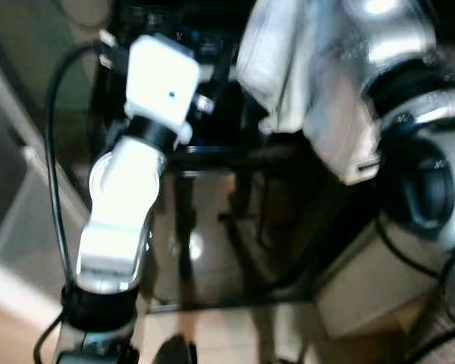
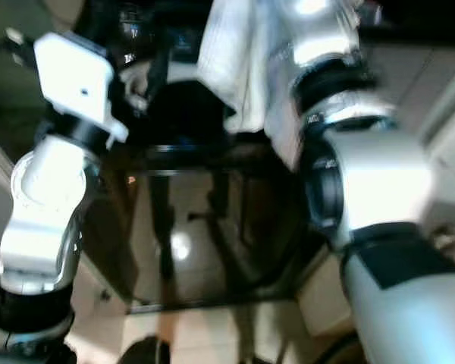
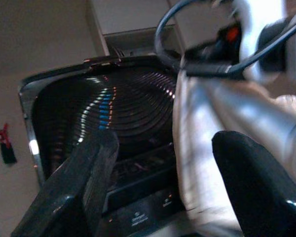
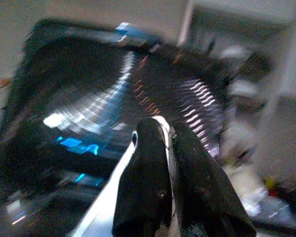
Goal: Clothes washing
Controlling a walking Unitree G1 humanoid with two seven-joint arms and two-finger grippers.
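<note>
The right gripper (image 4: 167, 129) pinches a white, creased garment (image 1: 288, 61) that droops below its 2 fingers, while the left gripper (image 3: 163, 163) stands open beside it.

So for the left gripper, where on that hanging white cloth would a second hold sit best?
Probably on the free edge of the white cloth, below where the right gripper pinches it. It hangs in loose folds over the washing machine, so the open left gripper, already beside it, could close in sideways across a fold.

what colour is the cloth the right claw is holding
White; the cloth hanging from the right claw shows best in the left eye view.
</note>
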